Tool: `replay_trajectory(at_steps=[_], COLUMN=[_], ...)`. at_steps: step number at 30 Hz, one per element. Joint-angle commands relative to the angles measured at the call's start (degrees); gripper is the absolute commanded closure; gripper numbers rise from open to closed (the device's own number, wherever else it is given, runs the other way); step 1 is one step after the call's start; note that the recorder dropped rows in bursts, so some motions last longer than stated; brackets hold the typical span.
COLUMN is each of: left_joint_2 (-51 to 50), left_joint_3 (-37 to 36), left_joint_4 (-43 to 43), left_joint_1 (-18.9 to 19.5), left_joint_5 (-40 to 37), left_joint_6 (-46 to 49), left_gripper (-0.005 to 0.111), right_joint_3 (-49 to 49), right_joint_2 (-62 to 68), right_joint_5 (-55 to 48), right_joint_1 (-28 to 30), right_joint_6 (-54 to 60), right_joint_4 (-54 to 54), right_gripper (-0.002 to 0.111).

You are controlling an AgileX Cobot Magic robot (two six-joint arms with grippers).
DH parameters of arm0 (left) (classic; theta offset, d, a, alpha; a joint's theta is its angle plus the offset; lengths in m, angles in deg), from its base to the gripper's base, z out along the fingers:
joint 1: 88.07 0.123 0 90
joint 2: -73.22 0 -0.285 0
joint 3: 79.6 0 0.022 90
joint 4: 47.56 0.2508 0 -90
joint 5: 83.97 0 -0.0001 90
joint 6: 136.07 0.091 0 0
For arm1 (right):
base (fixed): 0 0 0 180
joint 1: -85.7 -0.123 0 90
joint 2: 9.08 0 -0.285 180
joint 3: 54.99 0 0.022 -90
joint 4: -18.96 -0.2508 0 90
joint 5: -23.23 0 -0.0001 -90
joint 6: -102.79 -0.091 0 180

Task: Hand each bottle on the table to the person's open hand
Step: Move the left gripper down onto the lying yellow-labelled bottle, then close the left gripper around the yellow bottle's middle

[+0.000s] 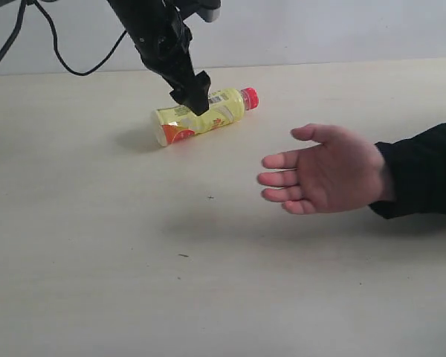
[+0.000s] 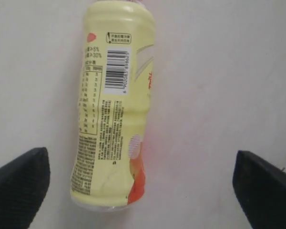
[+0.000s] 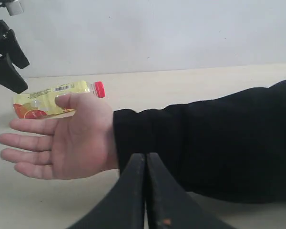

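A yellow bottle (image 1: pixel 201 119) with a red cap (image 1: pixel 250 97) lies on its side on the table (image 1: pixel 134 260). My left gripper (image 1: pixel 195 100) hangs open just above its middle; in the left wrist view the bottle (image 2: pixel 115 109) lies between the two wide-apart fingertips (image 2: pixel 19 183). The person's open hand (image 1: pixel 323 178), palm up with a black sleeve, rests to the right of the bottle. My right gripper (image 3: pixel 146 160) is shut with nothing in it, close to the sleeve, looking at the hand (image 3: pixel 62 138) and the bottle (image 3: pixel 52 98). No other bottles show.
A black cable (image 1: pixel 67 63) hangs at the back left by the pale wall (image 1: pixel 320 30). The person's black-sleeved forearm (image 1: pixel 427 169) reaches in from the right edge.
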Motion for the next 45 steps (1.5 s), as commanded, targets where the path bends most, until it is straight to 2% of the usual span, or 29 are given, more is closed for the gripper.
replay_trajectory(at_steps=[1, 17, 28, 45], left_joint_2=[-1.95, -4.46, -6.91, -11.70], left_joint_3=[-0.10, -0.10, -0.10, -0.10], left_joint_4=[-0.47, -0.47, -0.68, -0.68], left_joint_1=[0.04, 0.22, 2.19, 2.17], left_joint_5=[1.57, 7.67, 9.48, 11.91], left_joint_6=[4.90, 5.39, 5.39, 5.39], left_gripper=[0.002, 0.002, 0.002, 0.002], right_joint_3=[-0.28, -0.28, -0.28, -0.28], right_joint_2=[-0.25, -0.25, -0.25, -0.25], right_joint_5=[0.44, 0.44, 0.44, 0.44], right_joint_1=[-0.22, -0.22, -0.22, -0.22], right_joint_6=[0.31, 0.31, 0.31, 0.31], right_joint_4=[0.19, 0.19, 0.19, 0.19], right_gripper=[0.108, 0.108, 0.108, 0.108])
